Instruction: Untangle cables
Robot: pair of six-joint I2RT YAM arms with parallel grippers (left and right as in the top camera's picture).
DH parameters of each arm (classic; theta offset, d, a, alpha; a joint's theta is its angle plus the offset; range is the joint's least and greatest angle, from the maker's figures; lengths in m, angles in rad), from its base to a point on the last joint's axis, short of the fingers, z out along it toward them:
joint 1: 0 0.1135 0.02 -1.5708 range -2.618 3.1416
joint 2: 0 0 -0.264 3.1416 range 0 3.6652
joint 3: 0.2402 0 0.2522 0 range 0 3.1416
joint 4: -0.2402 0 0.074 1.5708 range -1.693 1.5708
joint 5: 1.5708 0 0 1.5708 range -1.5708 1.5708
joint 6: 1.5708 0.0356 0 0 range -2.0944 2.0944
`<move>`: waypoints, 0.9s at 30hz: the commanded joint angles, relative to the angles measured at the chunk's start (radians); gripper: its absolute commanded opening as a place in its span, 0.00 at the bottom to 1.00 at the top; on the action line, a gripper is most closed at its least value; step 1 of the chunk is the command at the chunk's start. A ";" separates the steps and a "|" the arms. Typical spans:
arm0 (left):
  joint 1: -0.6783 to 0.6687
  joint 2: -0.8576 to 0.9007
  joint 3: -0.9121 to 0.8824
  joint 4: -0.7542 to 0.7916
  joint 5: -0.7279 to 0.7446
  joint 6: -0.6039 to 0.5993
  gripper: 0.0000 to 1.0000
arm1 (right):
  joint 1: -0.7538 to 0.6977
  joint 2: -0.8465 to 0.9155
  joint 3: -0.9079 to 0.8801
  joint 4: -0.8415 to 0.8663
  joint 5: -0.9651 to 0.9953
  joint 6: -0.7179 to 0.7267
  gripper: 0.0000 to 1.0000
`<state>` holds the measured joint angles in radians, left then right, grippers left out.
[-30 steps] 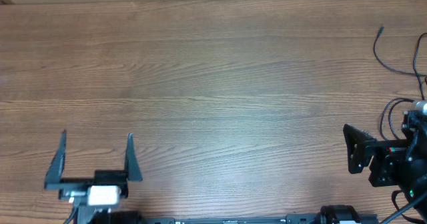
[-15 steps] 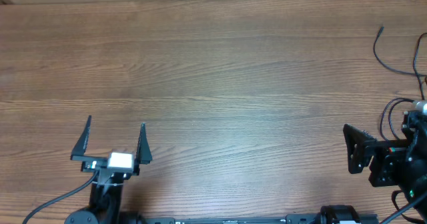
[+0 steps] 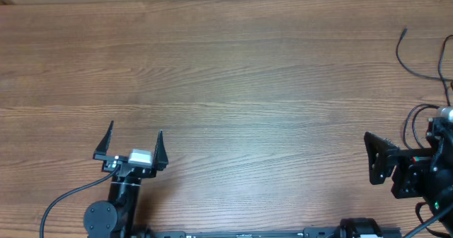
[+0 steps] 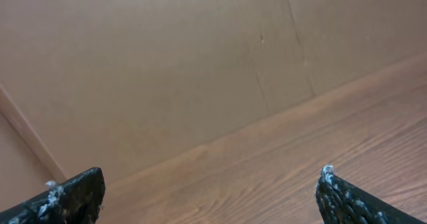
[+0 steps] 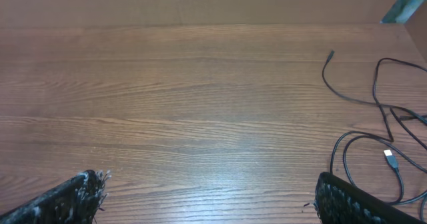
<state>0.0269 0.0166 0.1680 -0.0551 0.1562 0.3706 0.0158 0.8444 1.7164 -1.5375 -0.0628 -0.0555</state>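
Note:
The thin black cables (image 3: 405,57) lie at the table's far right edge, partly cut off in the overhead view. In the right wrist view the cables (image 5: 373,107) loop loosely at the right, with a silvery plug tip (image 5: 389,155) and a small black tip (image 5: 331,53). My right gripper (image 5: 212,196) is open and empty, its right finger just in front of the loops; in the overhead view only one of its jaws (image 3: 376,157) shows. My left gripper (image 3: 134,143) is open and empty at the front left, far from the cables. It also shows open in the left wrist view (image 4: 212,191).
The wooden table (image 3: 233,89) stretches between both arms. A tan wall (image 4: 167,64) stands behind the table's far edge. The right arm's thicker black wires (image 3: 414,121) curl beside its body.
My left gripper has moved right and a little forward, and its arm has swung so the base now shows below it. The right arm and the cables have not moved.

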 commanded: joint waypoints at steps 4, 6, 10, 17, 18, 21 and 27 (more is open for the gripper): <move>0.005 -0.013 -0.146 0.181 -0.010 0.054 0.99 | 0.006 0.000 0.005 0.005 0.009 0.003 1.00; 0.004 -0.013 -0.163 0.183 -0.011 0.081 0.99 | 0.006 0.000 0.005 0.005 0.009 0.003 1.00; 0.004 -0.013 -0.164 0.161 -0.011 0.145 0.99 | 0.006 0.000 0.005 0.005 0.009 0.003 1.00; 0.032 -0.013 -0.164 0.066 -0.022 0.183 1.00 | 0.006 0.000 0.005 0.005 0.009 0.003 1.00; 0.038 -0.013 -0.164 0.045 -0.026 0.183 0.99 | 0.006 0.000 0.005 0.005 0.010 0.003 1.00; 0.045 -0.013 -0.163 -0.016 -0.047 0.172 1.00 | 0.006 0.000 0.005 0.005 0.010 0.003 1.00; 0.045 -0.013 -0.164 -0.016 -0.059 0.138 0.99 | 0.006 0.000 0.005 0.005 0.010 0.003 1.00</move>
<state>0.0662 0.0151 0.0086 -0.0666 0.1165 0.5293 0.0158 0.8444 1.7164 -1.5372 -0.0624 -0.0551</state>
